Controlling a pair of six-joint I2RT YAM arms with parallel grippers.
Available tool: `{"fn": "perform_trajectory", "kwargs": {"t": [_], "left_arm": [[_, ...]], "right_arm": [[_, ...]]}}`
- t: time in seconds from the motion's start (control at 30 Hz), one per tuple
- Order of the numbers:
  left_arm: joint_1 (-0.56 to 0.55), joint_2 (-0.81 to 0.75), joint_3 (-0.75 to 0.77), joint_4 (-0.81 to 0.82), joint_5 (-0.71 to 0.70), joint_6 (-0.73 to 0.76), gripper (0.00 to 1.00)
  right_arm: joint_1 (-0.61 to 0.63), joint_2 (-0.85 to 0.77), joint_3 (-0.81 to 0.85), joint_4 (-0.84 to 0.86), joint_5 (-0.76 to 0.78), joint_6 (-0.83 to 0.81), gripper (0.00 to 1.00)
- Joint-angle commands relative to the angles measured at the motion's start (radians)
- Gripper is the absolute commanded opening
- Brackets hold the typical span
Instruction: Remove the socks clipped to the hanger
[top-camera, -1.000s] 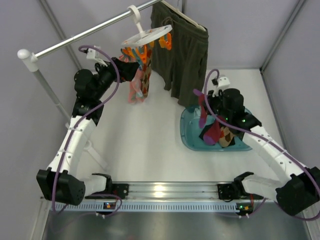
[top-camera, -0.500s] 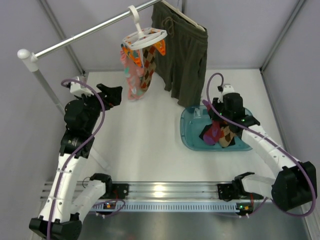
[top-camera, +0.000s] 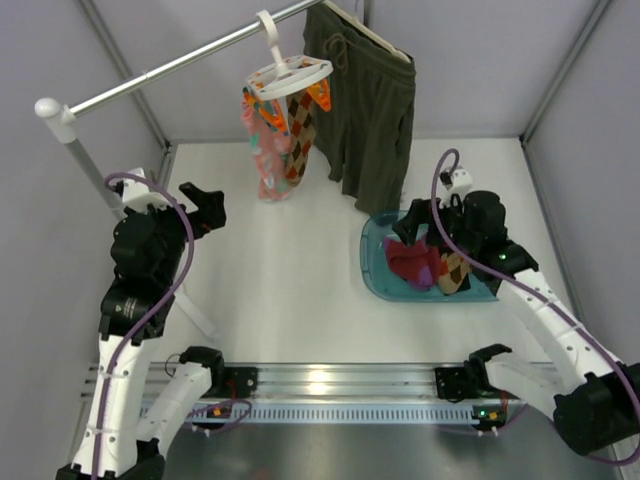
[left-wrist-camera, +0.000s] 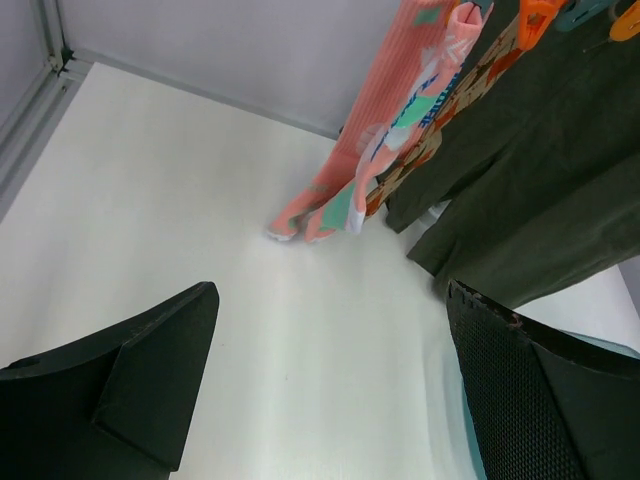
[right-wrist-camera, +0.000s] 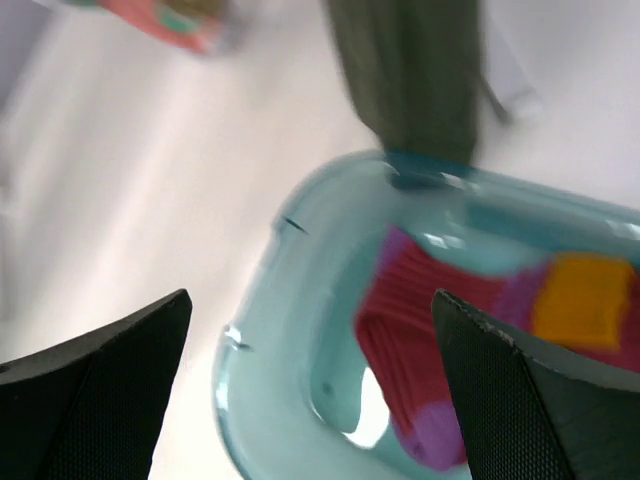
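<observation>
The white table (top-camera: 300, 310) was spread beneath both arms. The olive shorts (top-camera: 372, 110) were hung from the rail (top-camera: 180, 65) beyond the right gripper (top-camera: 425, 213), their hem just past the far rim of the teal tub (top-camera: 372, 278) over which that gripper was held. The hanger (top-camera: 290, 73) was hooked on the rail, up and ahead of the left gripper (top-camera: 205, 203) and well apart from it. Pink and diamond-patterned socks (top-camera: 275, 150) were left clipped beneath it. A maroon sock (top-camera: 405, 262) was lain with others in the tub, directly below the right gripper. Both grippers were spread wide, and nothing was held by either. The drop-off was judged finished. A reach up to a clipped sock would be called for next, followed by a firm pinch low on the fabric and a downward pull to free it.
</observation>
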Motion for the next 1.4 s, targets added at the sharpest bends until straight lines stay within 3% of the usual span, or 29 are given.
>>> {"fn": "perform_trajectory", "kwargs": {"t": [0.0,0.03,0.1,0.13,0.2,0.33,0.53,0.7,0.77,0.8,0.83,0.9,1.1,1.37], "left_arm": [[0.004,-0.036,0.044,-0.045,0.016,0.059,0.98],[0.004,-0.045,0.043,-0.045,0.021,0.062,0.98],[0.004,-0.07,0.04,-0.045,0.014,0.073,0.98],[0.004,-0.074,0.038,-0.045,0.01,0.077,0.99],[0.004,-0.085,0.04,-0.047,0.01,0.091,0.98],[0.004,-0.093,0.04,-0.053,0.045,0.094,0.98],[0.004,-0.105,0.027,-0.053,0.082,0.087,0.98],[0.004,-0.093,0.038,-0.053,0.085,0.07,0.99],[0.004,-0.081,0.046,-0.053,0.077,0.065,0.98],[0.004,-0.071,0.047,-0.053,0.073,0.057,0.98],[0.004,-0.064,0.049,-0.051,0.071,0.053,0.98],[0.004,-0.041,0.056,-0.05,0.079,0.038,0.98],[0.004,0.053,0.099,-0.018,0.125,-0.004,0.98],[0.004,0.238,0.242,0.134,0.24,-0.055,0.98]], "right_arm": [[0.041,0.018,0.062,0.348,-0.294,0.058,0.99],[0.123,0.05,0.089,0.385,-0.29,0.051,0.99],[0.241,0.172,0.208,0.413,-0.123,-0.016,0.99],[0.359,0.22,0.245,0.439,-0.067,-0.086,0.99],[0.429,0.358,0.317,0.591,0.029,-0.09,0.99],[0.477,0.604,0.488,0.727,0.054,-0.065,0.85],[0.556,0.987,0.845,0.705,0.324,-0.196,0.88],[0.569,1.26,1.167,0.628,0.388,-0.234,0.82],[0.569,1.302,1.197,0.647,0.437,-0.27,0.6],[0.569,1.301,1.182,0.67,0.457,-0.273,0.48],[0.569,1.291,1.156,0.704,0.489,-0.271,0.22],[0.569,1.221,1.027,0.806,0.492,-0.262,0.08],[0.567,0.954,0.659,0.976,0.395,-0.254,0.01],[0.507,0.689,0.405,0.905,0.209,-0.204,0.04]]}}
